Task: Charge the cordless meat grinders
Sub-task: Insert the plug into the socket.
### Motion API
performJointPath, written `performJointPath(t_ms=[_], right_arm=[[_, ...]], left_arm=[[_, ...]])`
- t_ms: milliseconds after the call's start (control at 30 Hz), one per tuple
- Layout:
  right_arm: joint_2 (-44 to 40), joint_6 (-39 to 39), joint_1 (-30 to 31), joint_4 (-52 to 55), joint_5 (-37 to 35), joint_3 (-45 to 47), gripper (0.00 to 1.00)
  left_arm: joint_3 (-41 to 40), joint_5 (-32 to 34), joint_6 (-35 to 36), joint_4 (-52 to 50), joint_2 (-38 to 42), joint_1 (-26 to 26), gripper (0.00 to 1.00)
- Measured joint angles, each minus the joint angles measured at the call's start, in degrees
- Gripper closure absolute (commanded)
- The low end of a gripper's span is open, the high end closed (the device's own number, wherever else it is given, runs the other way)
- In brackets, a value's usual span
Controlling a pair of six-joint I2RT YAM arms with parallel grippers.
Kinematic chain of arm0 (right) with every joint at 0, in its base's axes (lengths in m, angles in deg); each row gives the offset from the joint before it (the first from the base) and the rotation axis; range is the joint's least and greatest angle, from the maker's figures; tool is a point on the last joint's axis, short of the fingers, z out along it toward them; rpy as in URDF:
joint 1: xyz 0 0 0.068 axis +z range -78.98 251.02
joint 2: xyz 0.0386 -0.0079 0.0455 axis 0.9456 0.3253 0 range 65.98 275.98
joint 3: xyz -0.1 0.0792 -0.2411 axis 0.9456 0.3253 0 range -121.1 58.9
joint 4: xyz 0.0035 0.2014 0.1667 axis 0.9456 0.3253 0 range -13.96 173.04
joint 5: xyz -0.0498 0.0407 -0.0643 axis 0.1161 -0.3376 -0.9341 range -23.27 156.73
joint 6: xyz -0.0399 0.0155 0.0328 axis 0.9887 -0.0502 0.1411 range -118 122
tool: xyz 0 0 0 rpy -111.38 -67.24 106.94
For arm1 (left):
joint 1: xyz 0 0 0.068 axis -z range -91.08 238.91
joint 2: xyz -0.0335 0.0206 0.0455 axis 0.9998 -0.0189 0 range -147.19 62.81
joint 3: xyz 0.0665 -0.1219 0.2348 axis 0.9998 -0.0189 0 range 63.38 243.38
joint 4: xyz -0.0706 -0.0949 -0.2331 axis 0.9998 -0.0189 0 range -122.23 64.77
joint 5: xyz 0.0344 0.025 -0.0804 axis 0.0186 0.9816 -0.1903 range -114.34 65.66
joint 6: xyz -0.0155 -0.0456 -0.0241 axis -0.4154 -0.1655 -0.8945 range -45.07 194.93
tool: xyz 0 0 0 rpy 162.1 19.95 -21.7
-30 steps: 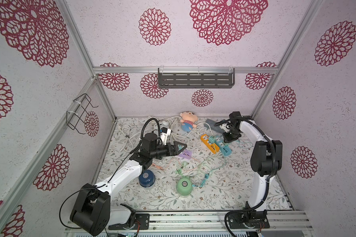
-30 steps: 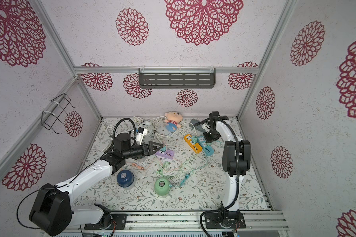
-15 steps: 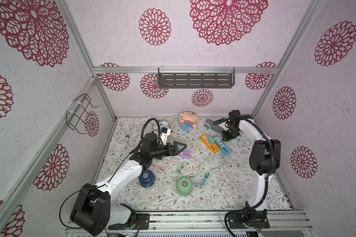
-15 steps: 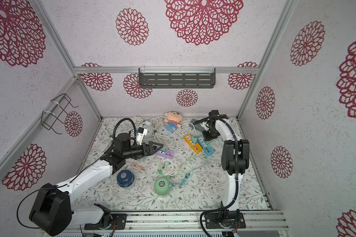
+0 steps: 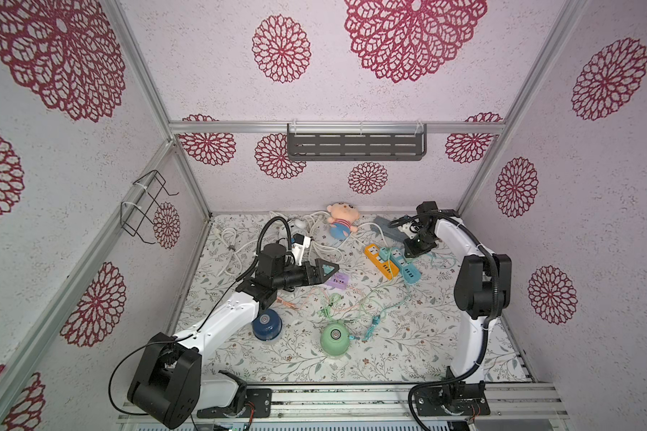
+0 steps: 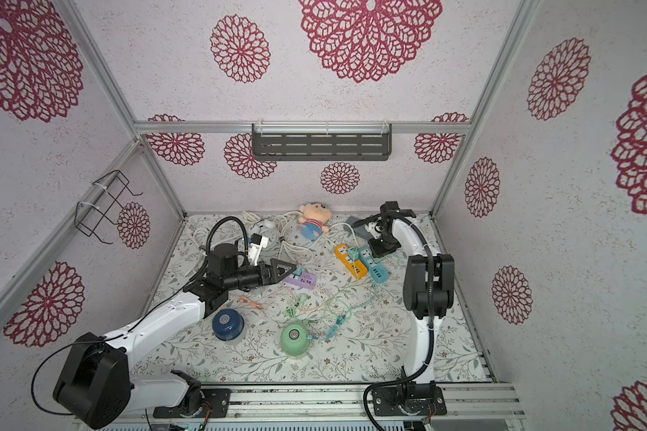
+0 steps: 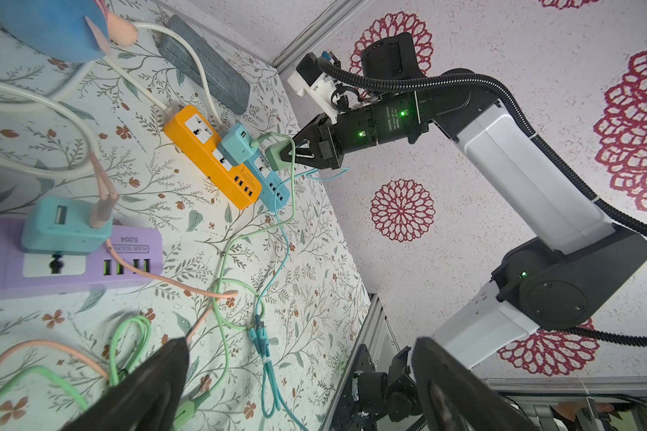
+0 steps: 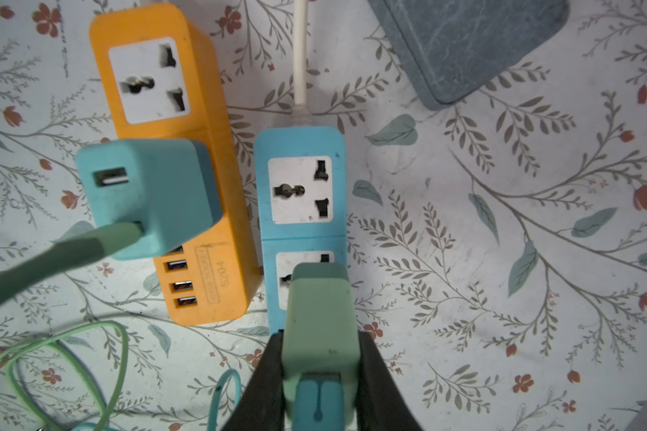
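Two cordless meat grinders stand near the front in both top views: a navy blue one [image 5: 266, 328] [image 6: 228, 324] under my left forearm, and a light green one [image 5: 335, 337] [image 6: 294, 337] with a teal cable end at its side. My right gripper [image 8: 320, 373] [image 5: 413, 250] is shut on a pale green charger block [image 8: 320, 321] with a teal cable in it, held over the second socket of the blue power strip [image 8: 301, 145]. Whether its prongs are in cannot be told. My left gripper [image 5: 327, 270] [image 7: 299, 347] hangs open and empty above the purple power strip [image 7: 71, 268].
The orange power strip [image 8: 232, 242] beside the blue one carries a teal charger block [image 8: 154, 194]; another [image 7: 64, 227] sits on the purple strip. Loose green, pink and teal cables [image 5: 344, 302] sprawl mid-floor. A doll [image 5: 340, 224], grey case [image 5: 389, 227] and white cords [image 5: 240, 239] lie at the back.
My right wrist has shifted slightly over the blue power strip, still holding the charger block. My left arm has stayed where it was, open.
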Motion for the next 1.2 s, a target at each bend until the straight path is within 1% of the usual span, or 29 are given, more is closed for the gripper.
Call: performJointPath(t_ms=[933, 1200], right_arm=[[0.04, 0.39, -0.48, -0.26, 0.11, 0.66, 1.00], [3.17, 0.42, 0.22, 2.03, 0.11, -2.95, 1.00]], left_arm=[[-1.14, 0.00, 0.00, 0.04, 0.02, 0.00, 0.03], [-1.44, 0.02, -0.24, 0.63, 0.02, 0.00, 0.03]])
